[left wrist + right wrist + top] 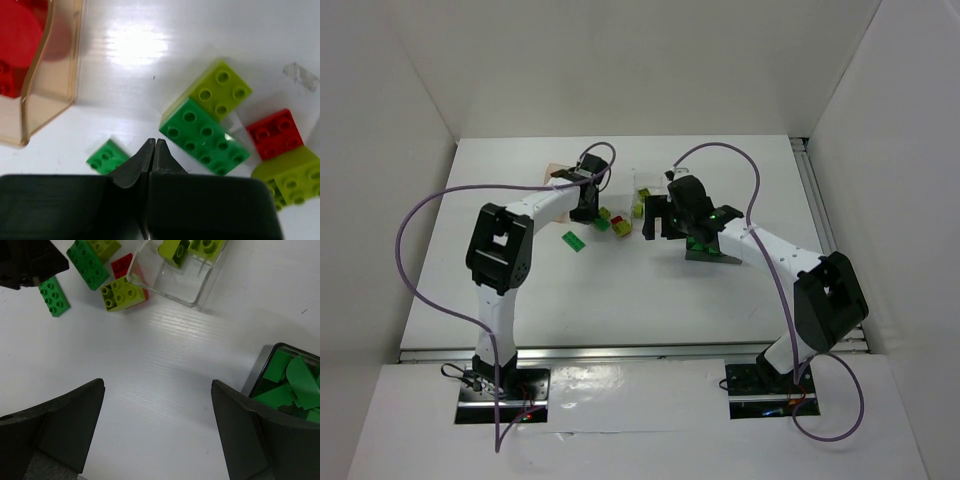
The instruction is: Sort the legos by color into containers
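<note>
Showed the left gripper [152, 145] pinched shut on nothing above loose legos [610, 222], the right gripper [157, 385] spread wide and empty.
Looked best to reopen, centre over the small green brick [106, 157] (just beside the closed tips) and close across its flat sides, clear of the dark green brick [205, 137] touching a yellow-green brick [220, 90]. Saw red pieces [17, 40] in the orange tub [55, 75], yellow-green bricks [192, 247] in the clear tub [200, 290], green pieces [290, 385] in the dark grey tub [257, 370], and a red brick [275, 132] loose just beside the clear tub.

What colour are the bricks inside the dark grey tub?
Green; the bricks show best in the right wrist view.
</note>
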Tool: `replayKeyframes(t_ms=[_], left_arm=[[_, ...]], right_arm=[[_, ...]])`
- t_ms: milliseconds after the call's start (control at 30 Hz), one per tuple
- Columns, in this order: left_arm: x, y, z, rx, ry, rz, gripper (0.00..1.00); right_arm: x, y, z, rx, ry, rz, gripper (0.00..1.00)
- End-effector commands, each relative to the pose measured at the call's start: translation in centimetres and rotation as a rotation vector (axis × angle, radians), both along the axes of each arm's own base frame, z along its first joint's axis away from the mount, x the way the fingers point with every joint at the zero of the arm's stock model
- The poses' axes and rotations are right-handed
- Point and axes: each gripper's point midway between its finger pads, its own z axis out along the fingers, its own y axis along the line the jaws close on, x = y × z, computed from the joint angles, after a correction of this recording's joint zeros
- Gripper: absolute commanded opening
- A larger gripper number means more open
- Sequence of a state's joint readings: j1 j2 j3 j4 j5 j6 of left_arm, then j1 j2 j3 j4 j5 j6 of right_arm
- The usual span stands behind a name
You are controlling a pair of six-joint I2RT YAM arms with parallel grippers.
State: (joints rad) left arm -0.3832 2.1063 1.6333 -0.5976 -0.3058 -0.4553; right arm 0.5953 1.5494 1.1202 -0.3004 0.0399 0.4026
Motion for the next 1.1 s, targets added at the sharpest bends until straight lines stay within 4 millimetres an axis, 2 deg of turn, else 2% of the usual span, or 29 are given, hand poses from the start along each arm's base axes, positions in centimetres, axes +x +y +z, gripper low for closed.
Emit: replayKeyframes(t_ms=[0, 67, 167, 200, 300, 333, 400, 433, 533, 633, 667, 700, 733, 767, 800, 867, 1033, 1067], left_arm=[[-0.6, -0.4, 4.3, -0.058, -0.081, 0.010, 0.10], [-1.1, -0.4, 5.5, -0.079, -0.100, 0.013, 0.10], [-2.5, -0.3, 5.5, -0.100, -0.082, 0.012, 0.10], [-2.6, -0.2, 6.4, -0.106, -0.096, 0.011, 0.10], [-3.5, -0.3, 7.0, -0.132, -0.094, 0.020, 0.10], [-3.6, -0.3, 7.9, -0.140, -0.113, 0.019, 0.10], [-3.8, -0.2, 8.2, -0.145, -0.113, 0.027, 0.10], [-3.6, -0.3, 9.0, -0.152, -0.131, 0.026, 0.11], [-3.3, -0.6, 9.3, -0.165, -0.110, 0.063, 0.15], [-3.5, -1.5, 7.6, -0.218, -0.049, 0.131, 0.32], [-3.8, -1.5, 6.9, -0.222, -0.027, 0.161, 0.51], [-3.5, -1.8, 6.7, -0.243, -0.027, 0.202, 0.57], [-3.6, -2.1, 5.6, -0.248, 0.002, 0.217, 0.63], [-3.1, -2.4, 5.6, -0.260, -0.002, 0.234, 0.66], [-3.3, -2.8, 5.0, -0.261, 0.010, 0.242, 0.81], [-2.4, -2.8, 4.5, -0.258, 0.006, 0.301, 0.89], [-1.5, -3.4, 3.3, -0.281, 0.002, 0.434, 0.89], [-1.1, -3.4, 3.7, -0.285, -0.015, 0.447, 0.89]], right_arm=[[0.6, 0.0, 1.6, 0.004, -0.033, -0.009, 0.94], [0.6, 0.0, 1.6, 0.010, -0.030, -0.015, 0.94], [0.8, 0.1, 1.7, 0.015, -0.037, -0.015, 0.94], [0.4, 0.3, 1.4, 0.010, -0.030, -0.006, 0.94], [0.4, 0.3, 1.3, 0.010, -0.030, -0.006, 0.94], [0.4, 0.3, 1.3, 0.010, -0.030, -0.006, 0.94], [0.4, 0.3, 1.3, 0.010, -0.030, -0.006, 0.94], [0.4, 0.3, 1.3, 0.010, -0.030, -0.006, 0.94], [0.5, 0.4, 1.5, 0.015, -0.037, -0.006, 0.94], [0.7, 0.6, 1.5, 0.015, -0.037, -0.006, 0.94], [0.7, 0.6, 1.5, 0.015, -0.037, -0.006, 0.94], [0.7, 0.6, 1.5, 0.015, -0.037, -0.006, 0.94], [0.7, 0.6, 1.5, 0.015, -0.037, -0.006, 0.94], [0.5, 0.4, 1.1, 0.010, -0.030, -0.006, 0.94], [0.5, 0.4, 1.6, 0.016, -0.038, -0.006, 0.94], [0.3, 0.3, 1.1, 0.010, -0.030, -0.006, 0.94], [0.3, 0.3, 1.1, 0.010, -0.030, -0.006, 0.94], [0.3, 0.3, 1.1, 0.010, -0.030, -0.006, 0.94]])
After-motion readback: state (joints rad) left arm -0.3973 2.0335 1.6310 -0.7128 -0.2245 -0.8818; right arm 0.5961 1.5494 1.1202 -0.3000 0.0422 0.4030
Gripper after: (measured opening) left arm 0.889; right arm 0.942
